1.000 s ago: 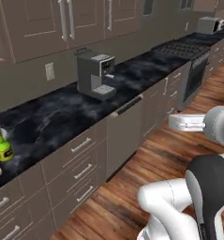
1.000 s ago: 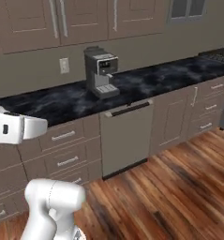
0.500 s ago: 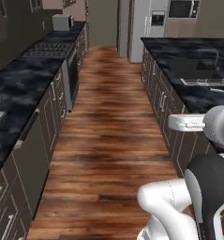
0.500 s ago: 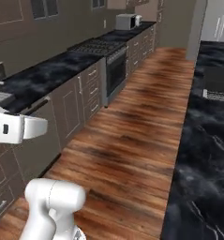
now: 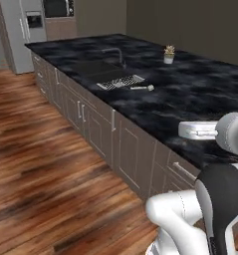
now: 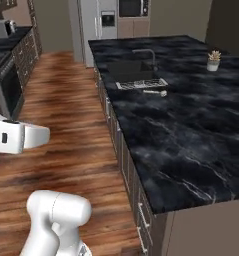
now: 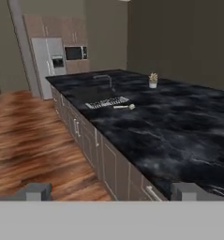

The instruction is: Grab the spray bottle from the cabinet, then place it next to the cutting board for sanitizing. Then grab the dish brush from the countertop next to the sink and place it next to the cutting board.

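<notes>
Gripper (image 7: pixel 111 191) spread wide, empty, hanging over the wooden floor (image 5: pixel 36 164) beside the island. Dish brush (image 5: pixel 142 88) lying flat on the black marble tabletop (image 5: pixel 190 94), just beside the white slatted grid (image 5: pixel 121 82) at the sink (image 5: pixel 93 67). Small potted plant (image 6: pixel 213 60) farther along the slab, well apart from the brush.

Even, dim, diffuse rendered light with no clear source; soft sheen lies on the black desk (image 6: pixel 181 150) and wooden floor (image 5: pixel 36 164). Pictures are slightly soft, hand view blurriest.
</notes>
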